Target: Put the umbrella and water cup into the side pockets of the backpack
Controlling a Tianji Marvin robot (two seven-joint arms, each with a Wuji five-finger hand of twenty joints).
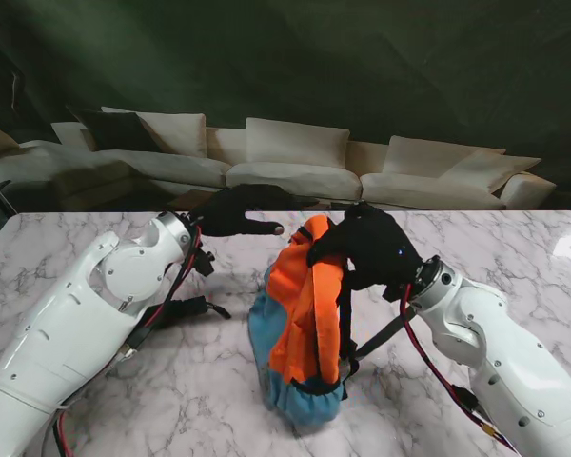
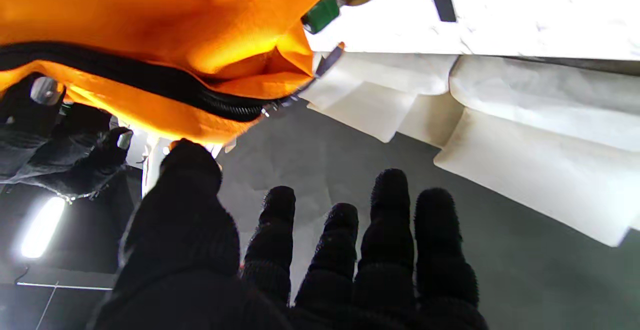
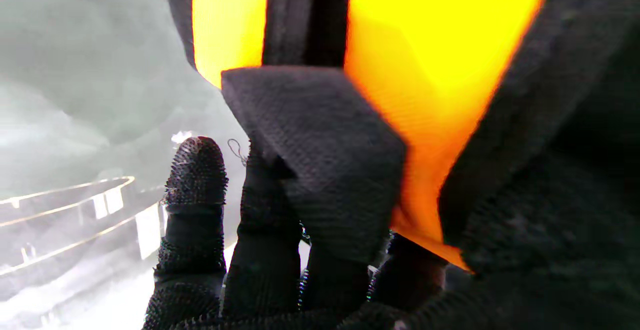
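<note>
Marble table [image 1: 190, 381]: right hand [image 1: 366, 249] grips backpack [image 1: 300, 324] top; left hand [image 1: 233, 214] splayed, empty.

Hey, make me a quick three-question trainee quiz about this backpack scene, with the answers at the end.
1. True or false: the left hand is gripping the backpack.
2. Which hand holds the top of the backpack? A. left hand B. right hand C. neither
3. Fill in: the backpack stands on a ____ table.

Key: 1 false, its fingers are spread and hold nothing. 2 B. 3 marble.
</note>
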